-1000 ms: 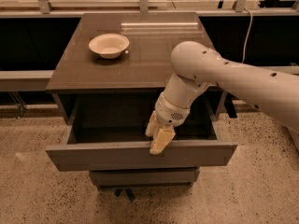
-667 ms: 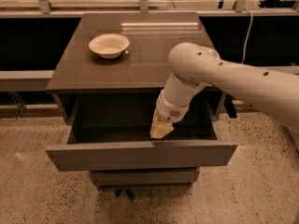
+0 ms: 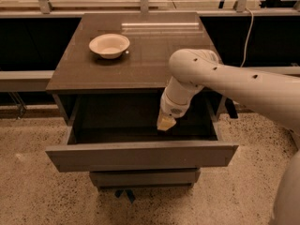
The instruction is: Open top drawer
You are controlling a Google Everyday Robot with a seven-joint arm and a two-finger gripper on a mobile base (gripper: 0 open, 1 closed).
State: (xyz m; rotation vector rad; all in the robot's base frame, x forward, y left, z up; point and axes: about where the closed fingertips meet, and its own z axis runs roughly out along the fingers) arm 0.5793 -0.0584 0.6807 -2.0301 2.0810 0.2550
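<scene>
The top drawer (image 3: 140,156) stands pulled out from under the dark cabinet top, its flat grey front panel toward me and its deep box showing nothing inside. My gripper (image 3: 165,123) hangs from the white arm over the open box, right of centre, above the drawer's floor and behind the front panel. It touches nothing that I can see. Only the tan tips show.
A cream bowl (image 3: 109,45) sits on the cabinet top (image 3: 140,55) at the back left. A lower drawer front (image 3: 143,177) shows beneath the open one. A white cable (image 3: 247,27) hangs at the right. Speckled floor surrounds the cabinet.
The gripper has moved off the drawer's front panel and drawn back and down over the open box. The drawer has stayed pulled out.
</scene>
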